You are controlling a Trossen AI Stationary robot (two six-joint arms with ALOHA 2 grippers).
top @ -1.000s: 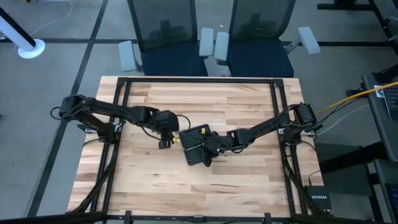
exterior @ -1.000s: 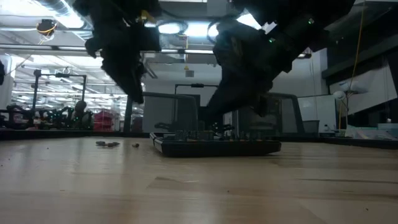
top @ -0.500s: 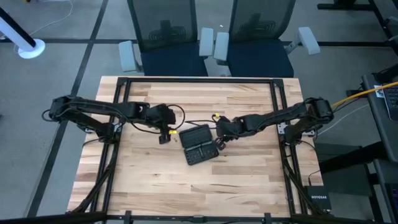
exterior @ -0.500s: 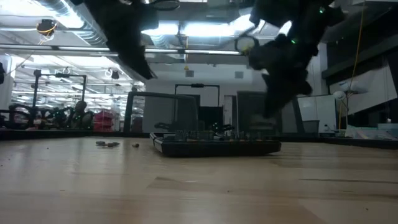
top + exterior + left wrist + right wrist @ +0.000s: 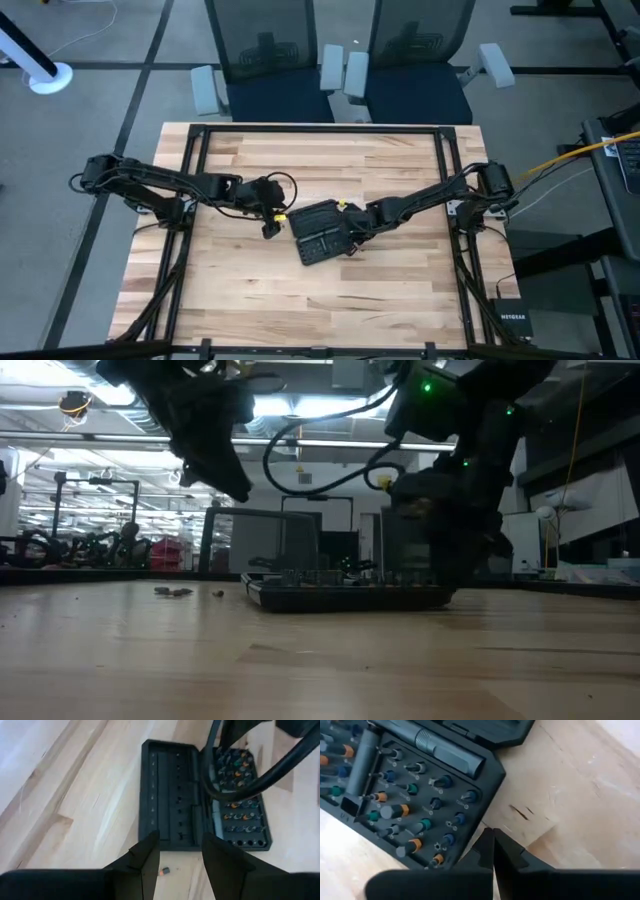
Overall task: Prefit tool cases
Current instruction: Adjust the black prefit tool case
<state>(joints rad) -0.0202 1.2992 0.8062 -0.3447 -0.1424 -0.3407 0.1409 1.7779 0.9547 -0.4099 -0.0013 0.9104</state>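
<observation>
With the open tool case [image 5: 322, 232] lying flat mid-counter [image 5: 240, 300], the pressed-together right claw [image 5: 352, 238] at its bit-filled half should press gently, while the spread left claw [image 5: 272, 227] hovers just beside the empty half.

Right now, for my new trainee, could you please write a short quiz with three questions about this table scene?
1. True or false: the tool case lies open on the table.
2. Which gripper is shut? A) left gripper B) right gripper
3. Fill in: a small loose bit lies on the wood, just outside the case, near the ____ gripper.

Key: 1 true; 2 B; 3 left.
</observation>
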